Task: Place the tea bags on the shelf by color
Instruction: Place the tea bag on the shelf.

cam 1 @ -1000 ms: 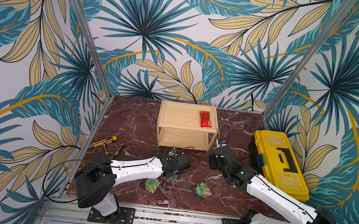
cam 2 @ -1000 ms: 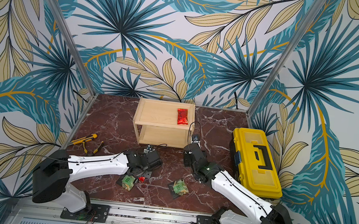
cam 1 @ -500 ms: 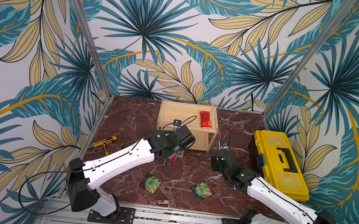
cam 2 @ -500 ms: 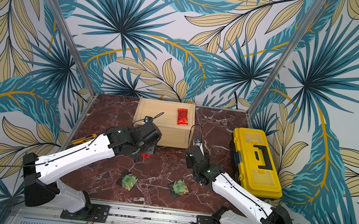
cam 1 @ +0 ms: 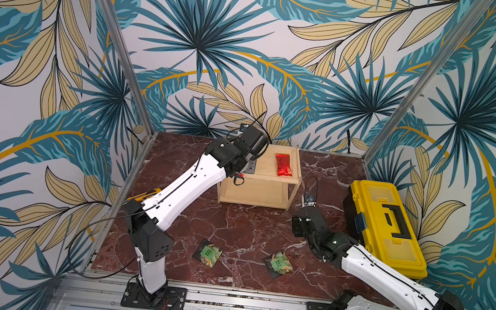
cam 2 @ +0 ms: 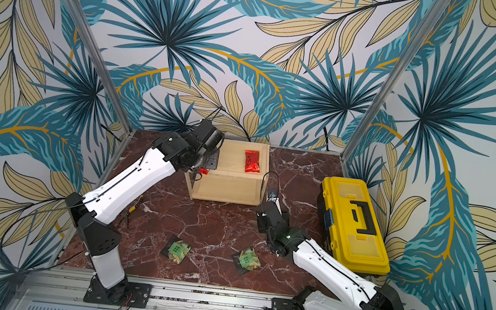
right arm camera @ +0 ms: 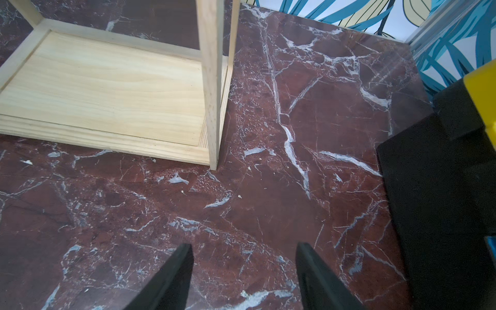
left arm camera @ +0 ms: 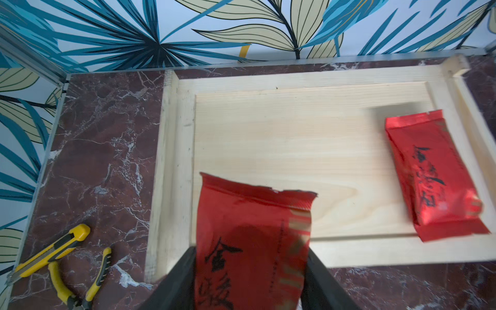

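Marble floor [cam 1: 248, 222] holds shelf [cam 1: 266, 168], yellow toolbox [cam 1: 388, 222], cutter [left arm camera: 51, 252], pliers [left arm camera: 94, 271].

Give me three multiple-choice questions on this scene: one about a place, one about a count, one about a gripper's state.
1. Where does the loose red tea bag lie?
A. on the top board of the shelf
B. on its lower board
C. on the yellow toolbox

2. How many green-and-gold tea bags lie on the marble tabletop?
A. one
B. two
C. four

3. The left gripper is:
A. open and empty
B. shut on a second red tea bag
C. out of every view

Key: 1 A, it lies flat on the top board in both top views. 2 B, two lie in front of the shelf. 3 B, the left wrist view shows the bag pinched between its fingers.
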